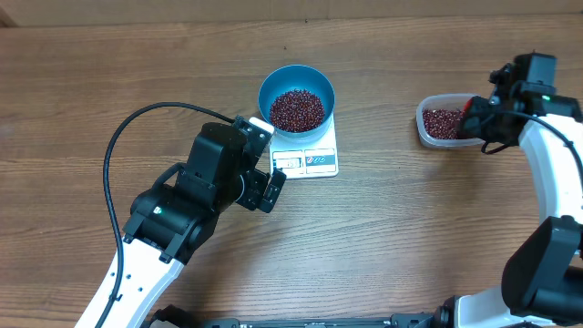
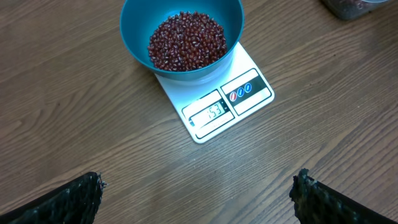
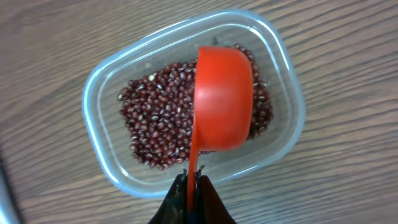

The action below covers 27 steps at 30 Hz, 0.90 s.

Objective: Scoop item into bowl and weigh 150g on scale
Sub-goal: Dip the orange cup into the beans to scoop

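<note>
The blue bowl [image 1: 296, 98] [image 2: 181, 38] stands on the white scale [image 1: 310, 155] [image 2: 217, 102] and holds a heap of red-brown beans [image 1: 297, 109] [image 2: 186, 40]. My left gripper [image 1: 271, 187] [image 2: 198, 193] is open over bare wood just in front of the scale, nothing between its fingers. At the right, my right gripper [image 1: 472, 117] [image 3: 193, 180] is shut on the handle of a red scoop [image 3: 222, 98]. The scoop is turned on its side over more beans [image 3: 161, 121] in the clear tub [image 1: 442, 121] [image 3: 102, 155].
The left arm's black cable [image 1: 114, 150] loops over the table at the left. The tub sits near the right edge, well apart from the scale. Bare wooden tabletop [image 1: 410, 219] lies between the two arms.
</note>
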Each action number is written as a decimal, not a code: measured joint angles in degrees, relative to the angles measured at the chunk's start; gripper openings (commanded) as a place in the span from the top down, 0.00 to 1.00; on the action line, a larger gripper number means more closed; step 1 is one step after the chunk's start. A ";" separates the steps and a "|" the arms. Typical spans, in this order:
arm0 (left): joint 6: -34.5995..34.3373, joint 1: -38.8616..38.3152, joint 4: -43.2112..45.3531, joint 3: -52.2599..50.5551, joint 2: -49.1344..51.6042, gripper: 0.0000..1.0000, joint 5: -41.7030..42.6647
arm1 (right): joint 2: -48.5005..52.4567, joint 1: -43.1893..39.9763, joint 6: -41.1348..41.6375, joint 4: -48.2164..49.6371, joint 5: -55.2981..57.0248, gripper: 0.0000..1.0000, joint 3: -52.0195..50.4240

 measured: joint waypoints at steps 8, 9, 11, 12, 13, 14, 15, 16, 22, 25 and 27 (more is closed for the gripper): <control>0.00 0.00 0.02 0.00 0.00 0.00 -0.02 | 0.00 6.69 0.59 1.55 11.43 0.96 0.00; 0.00 0.00 0.02 0.00 0.00 0.01 0.00 | 0.00 7.08 0.61 1.64 12.28 0.96 0.02; 0.00 0.00 0.00 0.00 0.00 0.00 0.00 | 0.00 7.72 0.61 1.68 13.68 0.96 0.00; 0.00 0.00 0.02 0.00 0.00 0.00 0.00 | 0.00 8.00 0.66 1.95 14.69 0.96 0.02; 0.00 0.00 0.00 0.00 0.00 0.00 0.00 | 0.00 8.00 0.61 2.01 14.78 0.96 0.00; 0.00 0.00 0.00 0.00 0.00 0.00 0.00 | 0.00 8.00 0.66 2.23 14.97 0.96 0.02; 0.00 0.00 0.00 0.00 0.00 0.00 0.00 | 0.00 8.00 0.66 2.38 15.19 0.96 0.02; 0.00 0.00 0.00 0.00 0.00 0.00 -0.02 | 0.00 8.00 0.66 2.45 15.28 0.96 0.02; 0.00 0.00 0.02 0.00 0.00 0.00 -0.02 | -0.24 8.00 0.66 2.45 15.32 0.96 0.02; 0.00 0.00 0.00 0.00 0.00 0.01 0.00 | -1.16 8.00 0.68 1.90 15.39 0.96 0.00; 0.00 0.00 0.00 0.00 0.00 0.01 0.00 | -1.95 8.00 0.66 1.95 15.23 0.96 0.00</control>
